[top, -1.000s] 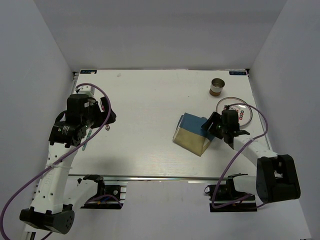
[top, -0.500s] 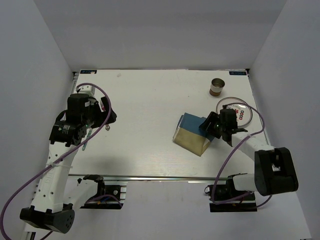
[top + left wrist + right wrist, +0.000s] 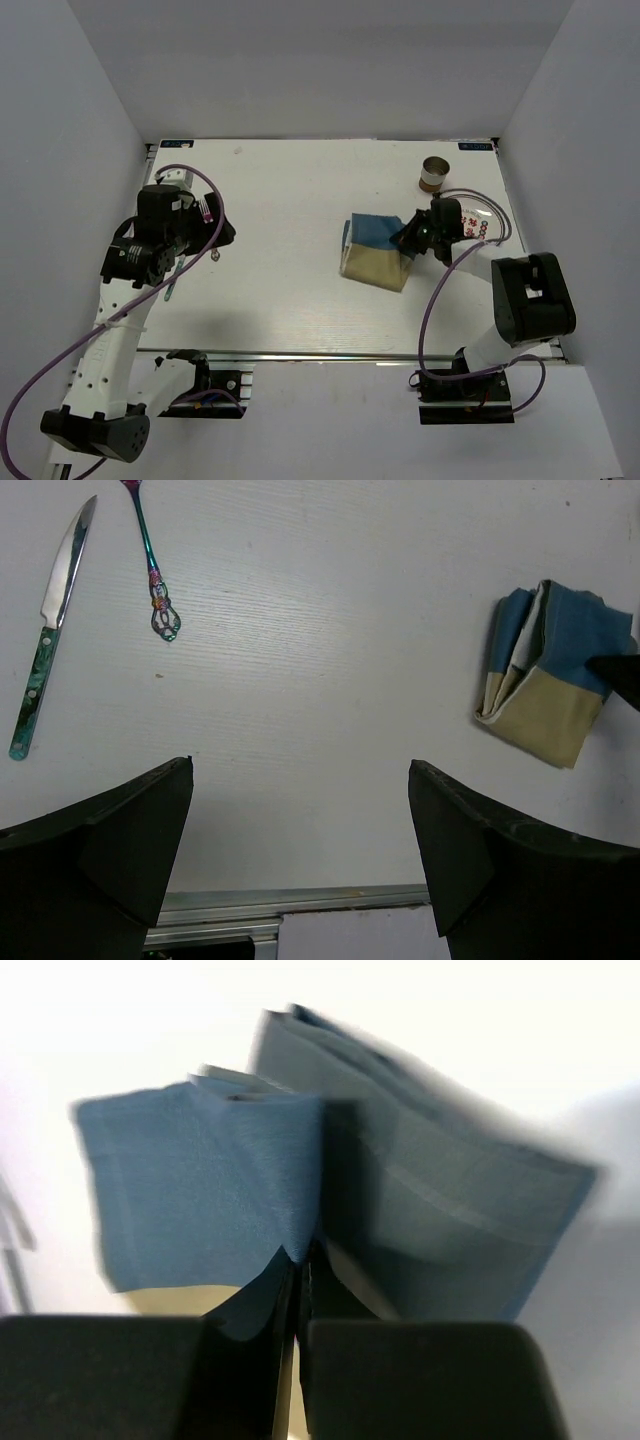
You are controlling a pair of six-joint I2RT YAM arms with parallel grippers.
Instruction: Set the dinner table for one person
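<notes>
On table, early stage: nothing laid out yet. Right of centre, placemat folded, right gripper pinching its blue edge. Far right: plate, likely, and cup. Left side: knife, utensil. Left gripper spread, empty.

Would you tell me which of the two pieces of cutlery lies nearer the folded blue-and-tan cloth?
The slim utensil with the iridescent ornate handle; the silver-bladed green-handled knife lies farther from the cloth.
</notes>
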